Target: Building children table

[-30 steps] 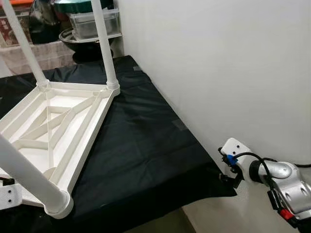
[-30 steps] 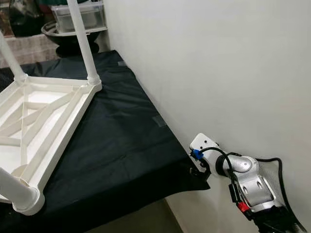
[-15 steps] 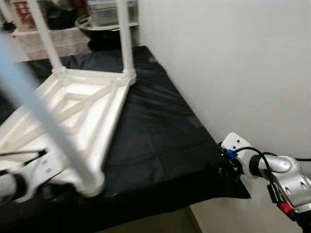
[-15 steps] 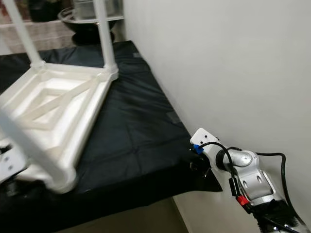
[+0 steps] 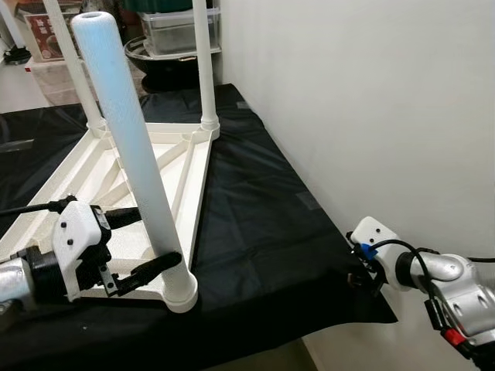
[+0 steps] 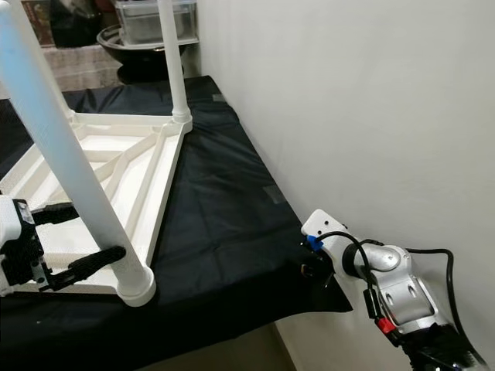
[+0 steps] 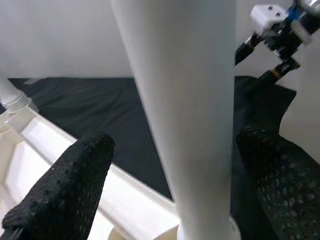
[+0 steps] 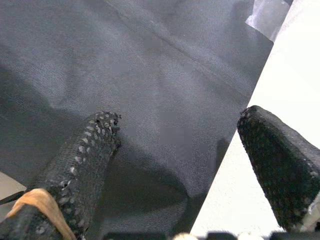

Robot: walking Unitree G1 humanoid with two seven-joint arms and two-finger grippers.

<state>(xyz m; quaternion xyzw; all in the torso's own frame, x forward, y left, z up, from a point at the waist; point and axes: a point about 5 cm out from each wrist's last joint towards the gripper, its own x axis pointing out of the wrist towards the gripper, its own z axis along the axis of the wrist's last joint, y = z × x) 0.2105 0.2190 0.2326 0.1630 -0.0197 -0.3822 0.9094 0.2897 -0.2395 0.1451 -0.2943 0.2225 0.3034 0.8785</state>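
A white plastic children's table (image 5: 189,166) lies upside down on a black cloth (image 5: 255,209), its legs pointing up. The near leg (image 5: 128,162) stands in the front corner socket. My left gripper (image 5: 155,238) is open, its two black fingers straddling that leg close to its base. In the left wrist view the leg (image 7: 185,100) rises between the fingers (image 7: 75,180), with a gap on one side. My right gripper (image 5: 362,274) is open at the cloth's near right corner beside the wall, with nothing but cloth (image 8: 165,100) between its fingers (image 8: 85,160).
A white wall (image 5: 371,100) runs along the right edge of the cloth. Two far legs (image 5: 203,62) stand at the back of the table. Behind it sit a dark bowl (image 5: 158,58) and clear plastic boxes (image 5: 166,23). The cloth's front edge drops off near me.
The view has shifted. My left arm came in from the lower left and its fingers now straddle the near leg. The right gripper stays at the cloth's corner.
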